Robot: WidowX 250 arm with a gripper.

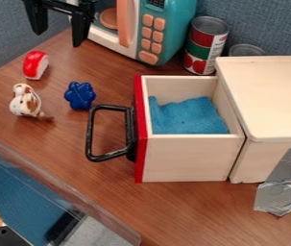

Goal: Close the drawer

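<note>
Along the top edge, toy microwave (178,29) and gripper (58,39) both cut off. Wooden box (269,96) cropped at right; rear can (246,49) mostly hidden behind it. Gripper's fingers spread wide, well apart from black handle (90,134); contact with microwave: cannot tell. Drawer (186,158) pulled out leftward from box, blue cloth (189,115) inside, its underside hidden.
</note>
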